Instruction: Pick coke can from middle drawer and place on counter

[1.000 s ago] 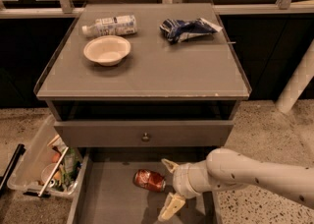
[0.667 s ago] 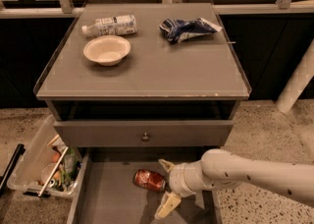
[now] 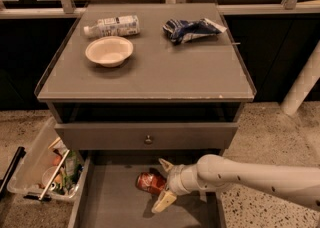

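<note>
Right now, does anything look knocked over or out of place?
The coke can lies on its side in the middle drawer, and the plastic bottle lies on its side on the counter. The gripper sits open right beside the can.

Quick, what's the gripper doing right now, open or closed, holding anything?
Gripper: open, down in the middle drawer, right beside the coke can, not gripping it.

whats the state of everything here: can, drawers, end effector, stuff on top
coke can: lying on its side on the middle drawer floor
middle drawer: pulled open
knob drawer: shut
end effector: open, low in the drawer at the can
counter: no can on it yet
bottle: lying on its side
bowl: upright, empty
blue bag: crumpled, lying flat
</note>
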